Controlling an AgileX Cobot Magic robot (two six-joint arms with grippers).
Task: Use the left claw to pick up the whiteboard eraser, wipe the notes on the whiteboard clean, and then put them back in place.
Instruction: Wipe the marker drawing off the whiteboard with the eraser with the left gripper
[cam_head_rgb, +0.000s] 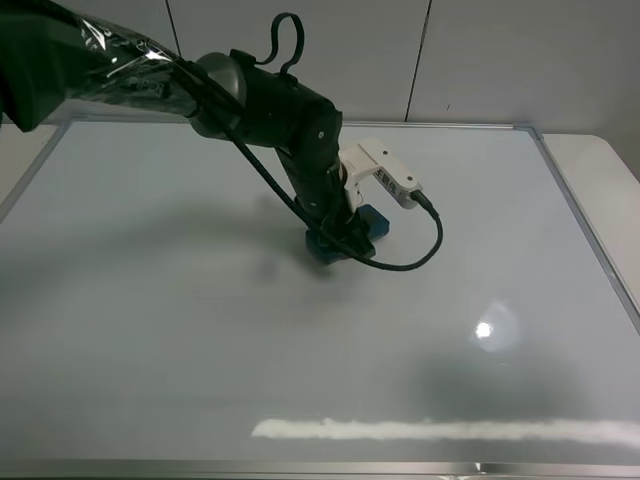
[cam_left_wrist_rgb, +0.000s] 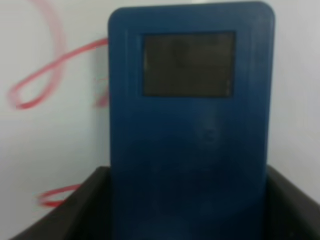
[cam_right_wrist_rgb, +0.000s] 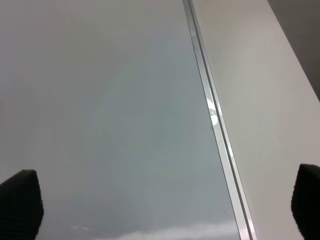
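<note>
The left claw (cam_head_rgb: 343, 232) reaches down onto the middle of the whiteboard (cam_head_rgb: 150, 320) and is shut on the teal-blue whiteboard eraser (cam_head_rgb: 374, 222), which rests flat on the board. In the left wrist view the eraser (cam_left_wrist_rgb: 190, 130) fills the frame between the black fingers (cam_left_wrist_rgb: 70, 210), with one dark patch showing on top. Red loopy notes (cam_left_wrist_rgb: 45, 80) lie on the board right beside the eraser; part runs under its edge. In the high view the arm hides the notes. My right gripper (cam_right_wrist_rgb: 162, 205) is open and empty above the board's right frame (cam_right_wrist_rgb: 215, 120).
A white box module (cam_head_rgb: 385, 172) and a looping black cable (cam_head_rgb: 420, 255) hang from the left arm over the board. The silver frame (cam_head_rgb: 590, 230) borders the board, with white table beyond it on the right. Light glare (cam_head_rgb: 484, 330) shows on the glossy surface.
</note>
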